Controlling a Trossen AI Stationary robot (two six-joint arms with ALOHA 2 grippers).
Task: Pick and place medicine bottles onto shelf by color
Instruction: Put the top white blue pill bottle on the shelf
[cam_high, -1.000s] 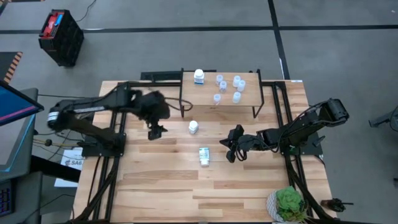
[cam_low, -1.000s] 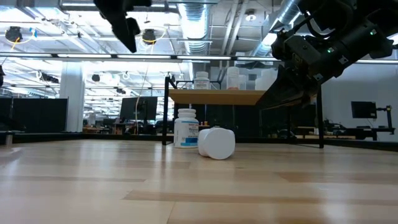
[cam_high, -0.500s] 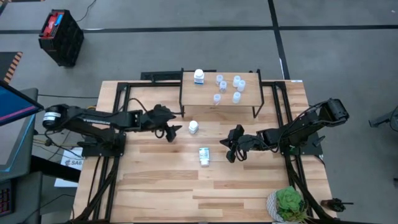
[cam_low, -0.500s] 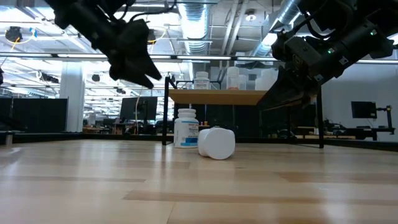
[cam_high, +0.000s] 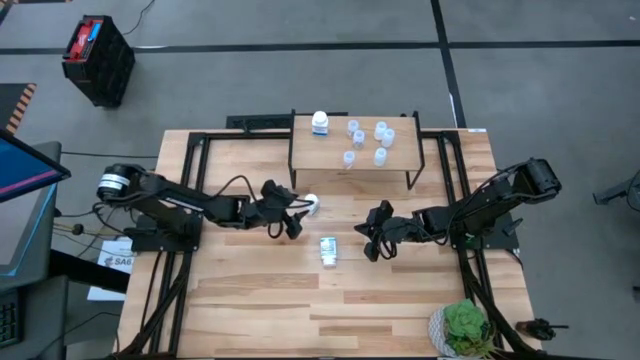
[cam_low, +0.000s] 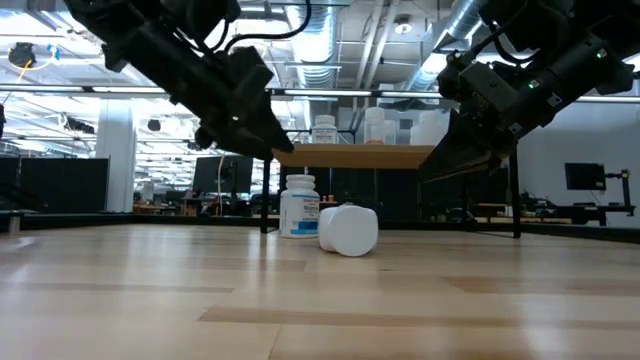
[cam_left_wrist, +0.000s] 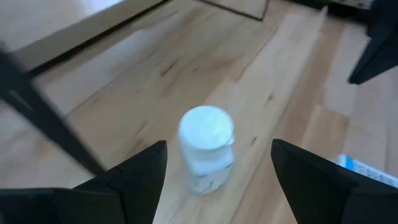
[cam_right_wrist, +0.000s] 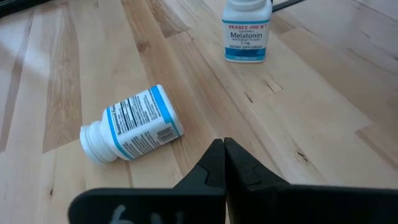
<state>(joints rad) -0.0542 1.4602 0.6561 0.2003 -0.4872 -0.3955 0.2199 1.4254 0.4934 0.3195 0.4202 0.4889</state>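
I had the left gripper (cam_high: 297, 215) spread wide at the upright white bottle (cam_high: 311, 203), frame centre (nothing held). Right gripper (cam_high: 371, 242) sat pinched together, right-centre.

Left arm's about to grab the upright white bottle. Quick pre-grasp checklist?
1. Left gripper open: ok.
2. Upright bottle centred between its fingers: ok in the left wrist view.
3. Bottle standing, cap up: ok.
4. Gripper low enough to close on the bottle: not yet.
5. Right gripper shut and apart from the left arm, near the fallen bottle: ok.
6. Free spot on the shelf beside the white bottle already there: ok.
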